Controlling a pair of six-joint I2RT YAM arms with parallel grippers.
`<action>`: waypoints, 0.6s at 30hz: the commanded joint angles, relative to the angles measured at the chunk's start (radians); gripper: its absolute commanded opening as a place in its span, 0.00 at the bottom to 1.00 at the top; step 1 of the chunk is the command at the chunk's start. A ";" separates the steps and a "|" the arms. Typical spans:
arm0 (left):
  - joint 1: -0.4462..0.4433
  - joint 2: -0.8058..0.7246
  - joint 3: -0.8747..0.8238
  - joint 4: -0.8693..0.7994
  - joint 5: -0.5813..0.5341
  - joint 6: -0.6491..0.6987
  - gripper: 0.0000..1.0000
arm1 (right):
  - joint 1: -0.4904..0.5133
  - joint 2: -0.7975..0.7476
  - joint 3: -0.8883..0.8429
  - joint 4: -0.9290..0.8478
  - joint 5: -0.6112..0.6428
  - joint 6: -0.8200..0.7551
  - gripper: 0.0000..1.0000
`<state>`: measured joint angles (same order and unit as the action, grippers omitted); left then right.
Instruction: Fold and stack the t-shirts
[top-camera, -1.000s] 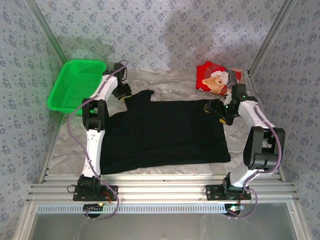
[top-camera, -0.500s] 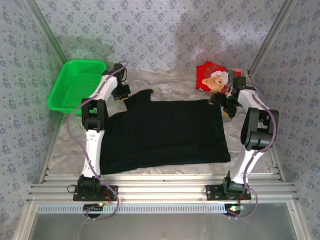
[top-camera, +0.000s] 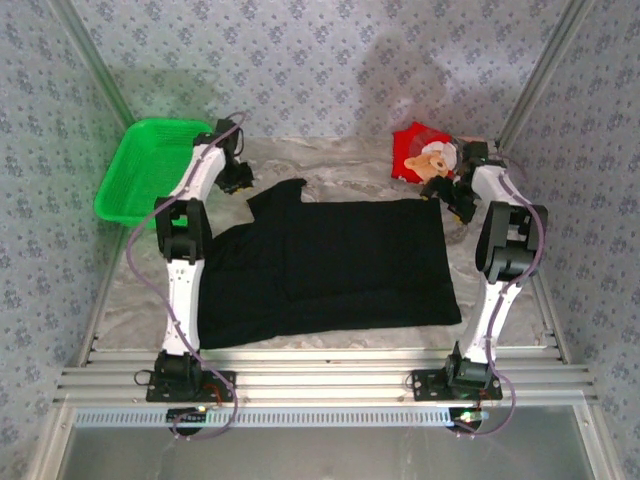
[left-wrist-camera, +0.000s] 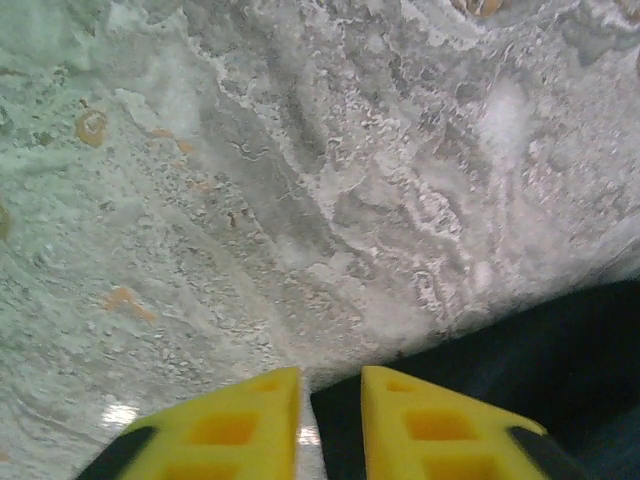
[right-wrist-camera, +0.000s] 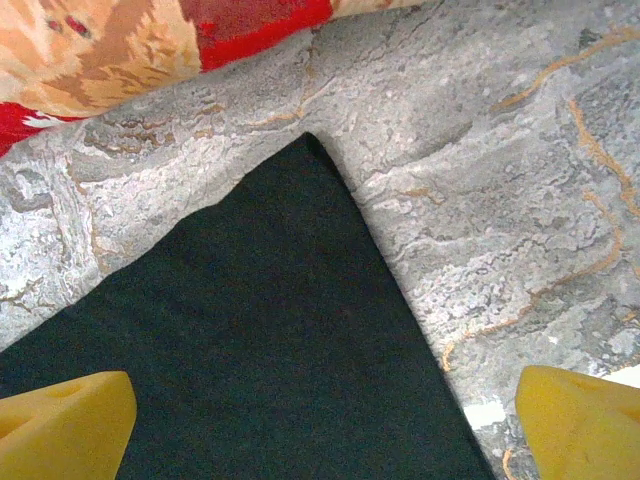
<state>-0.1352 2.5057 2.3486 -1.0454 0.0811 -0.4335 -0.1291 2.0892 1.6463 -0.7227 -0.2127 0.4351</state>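
Right fingers (right-wrist-camera: 60, 420) stand wide apart and empty, now shifted out over the far right corner of the plain black cloth t-shirt (top-camera: 330, 265), which lies spread on the surface (top-camera: 340, 160). The left fingers (left-wrist-camera: 240, 420), narrowly parted, have backed off its far left sleeve. A fold from the far edge looks next.

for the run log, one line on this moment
left pincer: slightly open at black shirt edge | right pincer: wide open over shirt corner

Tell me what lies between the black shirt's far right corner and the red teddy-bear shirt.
Only a bare strip of marbled table cover: the corner of the black shirt stops short of the red shirt, seen in the right wrist view.
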 joint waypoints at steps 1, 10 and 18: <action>-0.001 -0.072 -0.067 0.014 0.050 -0.024 0.36 | 0.010 0.012 0.030 -0.041 0.013 -0.017 0.99; -0.030 -0.002 -0.016 0.000 0.045 -0.046 0.44 | 0.013 0.009 0.027 -0.057 -0.011 -0.022 0.99; -0.041 0.051 -0.011 -0.048 0.014 -0.057 0.42 | 0.004 0.009 0.033 -0.060 -0.023 -0.023 0.99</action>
<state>-0.1776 2.5328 2.3257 -1.0512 0.1158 -0.4805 -0.1192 2.0892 1.6466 -0.7532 -0.2211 0.4282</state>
